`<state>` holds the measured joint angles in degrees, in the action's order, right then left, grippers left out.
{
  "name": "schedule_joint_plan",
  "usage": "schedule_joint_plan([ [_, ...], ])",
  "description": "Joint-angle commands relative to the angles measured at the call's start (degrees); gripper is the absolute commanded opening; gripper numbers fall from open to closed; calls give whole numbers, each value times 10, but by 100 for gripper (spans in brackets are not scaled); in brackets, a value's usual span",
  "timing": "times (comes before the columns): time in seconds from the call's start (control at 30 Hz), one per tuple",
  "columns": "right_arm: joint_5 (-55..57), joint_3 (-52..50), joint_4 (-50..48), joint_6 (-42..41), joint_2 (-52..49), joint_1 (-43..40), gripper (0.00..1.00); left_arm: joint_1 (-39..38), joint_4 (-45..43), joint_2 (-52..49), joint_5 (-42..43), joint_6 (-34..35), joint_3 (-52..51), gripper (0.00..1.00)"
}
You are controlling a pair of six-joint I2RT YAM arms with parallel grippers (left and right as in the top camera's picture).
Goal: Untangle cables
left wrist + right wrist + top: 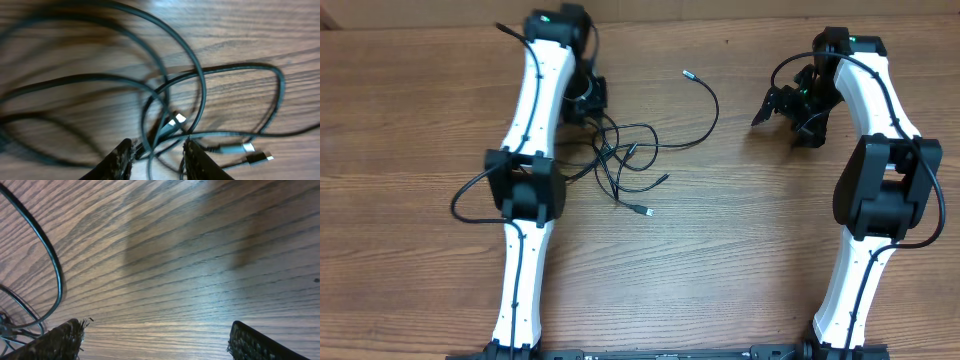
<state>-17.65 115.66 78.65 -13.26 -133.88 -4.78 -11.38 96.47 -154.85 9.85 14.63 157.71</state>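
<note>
The wooden table point(720, 280) is carrying the cables point(620, 150), tangled at upper centre-left overhead. One strand is arcing toward the upper right, and plug tips are pointing lower right. Only my left wrist view is showing my left gripper point(157, 150) standing parted, cords running loose through its gap. My right gripper point(155, 337) is gaping, released.
</note>
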Motion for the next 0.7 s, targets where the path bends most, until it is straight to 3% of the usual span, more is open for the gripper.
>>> schedule_joint_plan([
  [0.0, -5, -2, -2, 2, 10, 4, 93, -11, 2, -25, -14, 12, -2, 36],
  [0.23, -5, -2, -3, 2, 10, 7, 93, -14, 4, -60, -31, 17, -4, 35],
  [0.27, -5, -2, -3, 2, 10, 7, 93, -14, 4, -61, -30, 16, -6, 29],
  [0.3, -5, -2, -4, 2, 10, 6, 93, -14, 4, -61, -30, 16, -9, 6],
  [0.4, -4, -2, -3, 3, 10, 6, 93, -14, 3, -61, -29, -2, -9, 4],
  [0.43, -5, -2, -3, 2, 10, 6, 91, -14, 4, -60, -28, -12, -8, 4],
  [0.57, -5, -2, 5, 2, 10, 6, 67, -12, 4, -35, -23, -33, -3, 4],
  [0.67, -6, -2, 10, 0, 10, 6, 62, -11, 3, 7, -11, -32, 8, 4],
])
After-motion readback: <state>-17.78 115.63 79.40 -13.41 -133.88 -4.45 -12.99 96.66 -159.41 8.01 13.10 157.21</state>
